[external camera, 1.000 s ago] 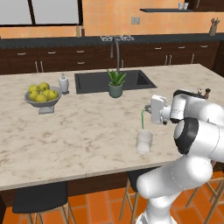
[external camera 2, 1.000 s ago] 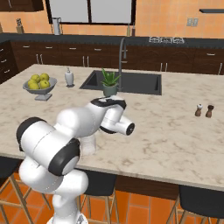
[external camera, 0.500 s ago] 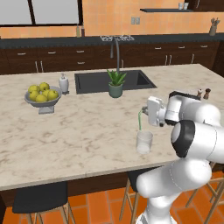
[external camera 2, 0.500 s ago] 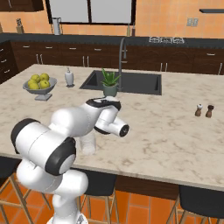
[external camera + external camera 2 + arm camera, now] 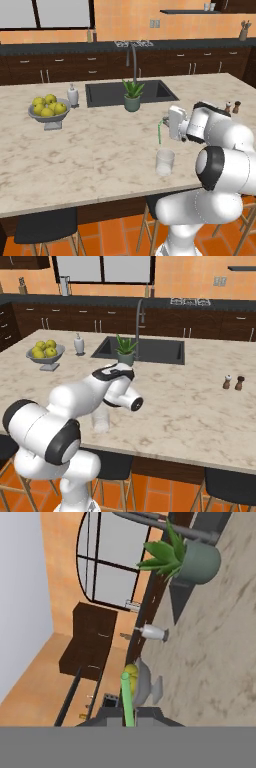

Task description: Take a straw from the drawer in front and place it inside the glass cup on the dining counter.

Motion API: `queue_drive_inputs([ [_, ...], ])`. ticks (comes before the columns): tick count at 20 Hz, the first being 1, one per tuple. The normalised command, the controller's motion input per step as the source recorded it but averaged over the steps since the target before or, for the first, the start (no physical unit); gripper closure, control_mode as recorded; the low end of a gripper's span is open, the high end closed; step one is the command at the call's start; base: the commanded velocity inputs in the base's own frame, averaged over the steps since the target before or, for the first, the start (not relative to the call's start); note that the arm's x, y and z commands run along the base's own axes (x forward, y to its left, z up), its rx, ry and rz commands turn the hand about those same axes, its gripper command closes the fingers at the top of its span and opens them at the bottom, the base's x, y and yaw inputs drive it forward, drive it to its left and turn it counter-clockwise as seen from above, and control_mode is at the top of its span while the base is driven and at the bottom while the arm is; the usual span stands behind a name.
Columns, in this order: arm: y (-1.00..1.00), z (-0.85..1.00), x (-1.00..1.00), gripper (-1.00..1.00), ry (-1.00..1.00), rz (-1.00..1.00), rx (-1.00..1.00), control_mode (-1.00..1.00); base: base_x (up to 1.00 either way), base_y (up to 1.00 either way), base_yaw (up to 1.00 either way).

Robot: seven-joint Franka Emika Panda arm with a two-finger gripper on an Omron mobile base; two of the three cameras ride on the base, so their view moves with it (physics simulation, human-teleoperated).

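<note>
Right of centre in the left base view, the straw is being clamped in the closed pincer above the cup; if lowered off-centre, the rim may be struck.

One thin bright green straw. One small clear glass tumbler. One large beige marble-look counter w/ one inset dark sink and one curved grey tap. One green plant in a grey pot. One white pump soap bottle. One grey bowl of yellow fruit, approx. five, exact no. unclear. Two small shakers. Three dark stools under the counter edge in the right base view.
</note>
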Motion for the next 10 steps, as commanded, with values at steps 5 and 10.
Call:
queue_drive_inputs([
  [5, 0.00, 0.02, -0.39, 1.00, 0.02, -0.01, 0.06, -1.00, 0.00, 0.00, 0.00],
  [10, 0.00, 0.06, -0.14, 1.00, 0.04, 0.00, 0.06, -1.00, 0.00, 0.00, 0.00],
])
